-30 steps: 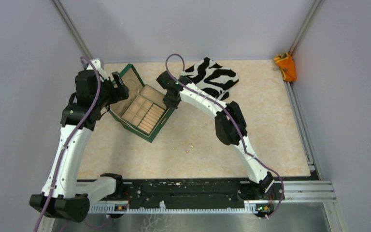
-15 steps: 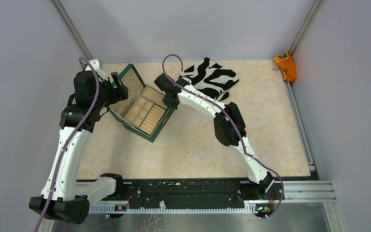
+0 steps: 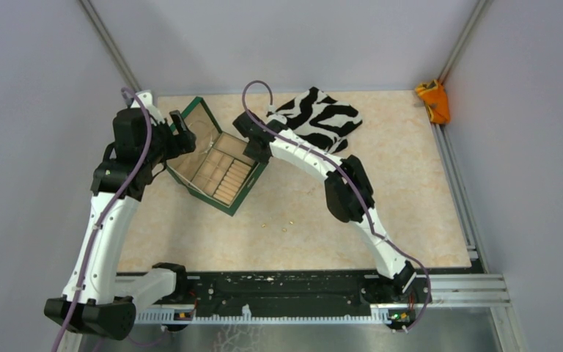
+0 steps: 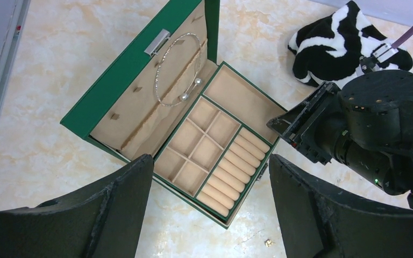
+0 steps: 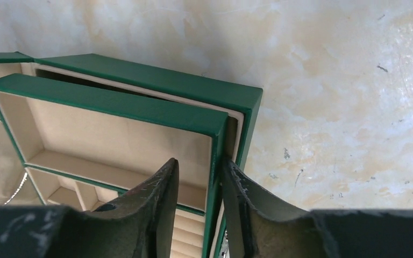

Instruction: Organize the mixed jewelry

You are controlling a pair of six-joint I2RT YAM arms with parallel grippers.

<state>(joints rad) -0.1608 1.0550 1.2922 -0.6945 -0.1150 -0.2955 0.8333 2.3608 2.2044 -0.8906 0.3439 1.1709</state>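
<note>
The dark green box point(image 3: 229, 207) stands open at the back left. A thin silvery hoop point(image 4: 178, 69) lies on the tan lining of its lid point(image 4: 119, 69), seen from above as a faint silvery hoop point(image 3: 204, 139). Tiny gold specks point(image 3: 284, 229) lie on the table in front of the box, one speck point(image 4: 269, 243) below my left fingers. My left gripper point(image 4: 212, 207) hangs open above the box, holding nothing. My right gripper point(image 5: 199, 164) straddles the green wall of the inner tray point(image 5: 218, 156) at the box's right corner, jaws slightly parted, one finger point(image 5: 161, 188) clear of the wall.
A black-and-white zebra cloth point(image 3: 321, 117) lies behind the right arm at the back. An orange object point(image 3: 433, 101) sits in the back right corner. Grey walls close in the table on three sides, and the arms' black base rail point(image 3: 278, 290) runs along the near edge.
My right gripper's jaws have parted from a shut grip on the tray wall. The right wrist has shifted slightly left. The left arm has stayed put.
</note>
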